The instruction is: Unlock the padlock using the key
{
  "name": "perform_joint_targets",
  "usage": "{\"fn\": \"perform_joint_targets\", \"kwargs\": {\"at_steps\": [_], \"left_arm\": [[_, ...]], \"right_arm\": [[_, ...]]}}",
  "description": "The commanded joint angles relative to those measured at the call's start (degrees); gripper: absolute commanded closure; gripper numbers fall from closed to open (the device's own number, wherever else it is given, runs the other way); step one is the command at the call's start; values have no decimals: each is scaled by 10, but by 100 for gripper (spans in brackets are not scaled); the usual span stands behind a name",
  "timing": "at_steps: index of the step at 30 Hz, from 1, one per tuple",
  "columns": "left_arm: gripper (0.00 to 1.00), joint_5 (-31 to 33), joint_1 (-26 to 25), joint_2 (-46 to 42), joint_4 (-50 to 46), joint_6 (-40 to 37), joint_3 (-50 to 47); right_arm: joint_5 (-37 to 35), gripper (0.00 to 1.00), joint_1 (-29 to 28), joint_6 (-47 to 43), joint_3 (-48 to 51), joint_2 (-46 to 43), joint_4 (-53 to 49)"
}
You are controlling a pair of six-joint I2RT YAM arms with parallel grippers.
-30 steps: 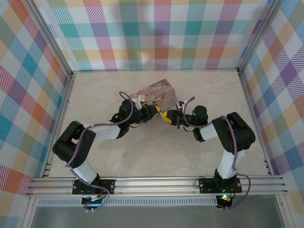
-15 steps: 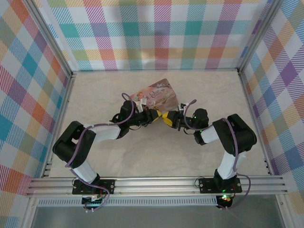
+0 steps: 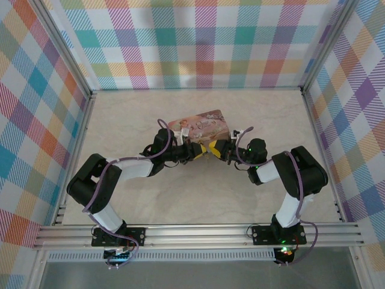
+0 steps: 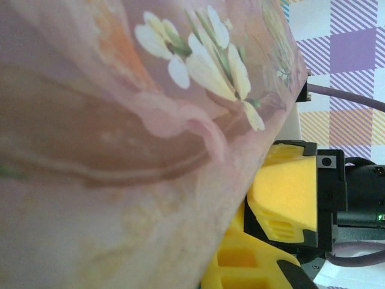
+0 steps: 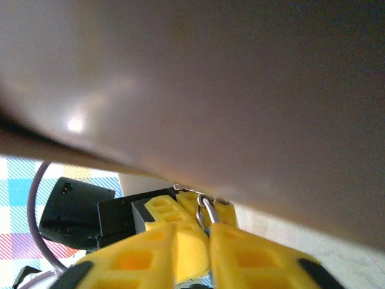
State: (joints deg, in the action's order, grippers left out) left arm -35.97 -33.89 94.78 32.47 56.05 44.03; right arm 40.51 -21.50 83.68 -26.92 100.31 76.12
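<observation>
From above, the two arms bend inward over the pale marbled table [image 3: 180,198] and meet near its middle, where the left gripper [image 3: 196,150] and right gripper [image 3: 214,149] stand tip to tip, their yellow fingers all but touching. At their tips is a pink illustrated tin [image 3: 201,124], its long side slightly askew. What the jaws hold can't be told. Plaid walls [image 3: 192,42] in pastel checks enclose three sides.
</observation>
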Motion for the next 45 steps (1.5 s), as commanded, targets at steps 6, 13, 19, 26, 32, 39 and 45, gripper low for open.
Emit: {"fn": "perform_joint_targets", "kwargs": {"at_steps": [6, 13, 19, 26, 32, 39, 45], "left_arm": [[100, -6, -8, -29, -84, -52, 16], [100, 3, -9, -24, -125, -66, 30], [100, 7, -11, -26, -178, -81, 51], [100, 15, -13, -40, -230, -93, 69], [100, 14, -13, -39, -238, -93, 75], [100, 11, -13, -35, -235, -91, 77], [100, 8, -12, -34, -232, -90, 76]], "right_arm": [[-6, 71, -4, -169, 21, -157, -272], [-77, 73, -6, -355, -20, -314, -640], [-182, 72, -41, -482, -78, -371, -829], [-265, 70, -109, -544, -104, -361, -883], [-336, 64, -169, -577, -123, -331, -883], [-381, 59, -218, -601, -158, -273, -879], [-409, 56, -242, -621, -186, -235, -878]]}}
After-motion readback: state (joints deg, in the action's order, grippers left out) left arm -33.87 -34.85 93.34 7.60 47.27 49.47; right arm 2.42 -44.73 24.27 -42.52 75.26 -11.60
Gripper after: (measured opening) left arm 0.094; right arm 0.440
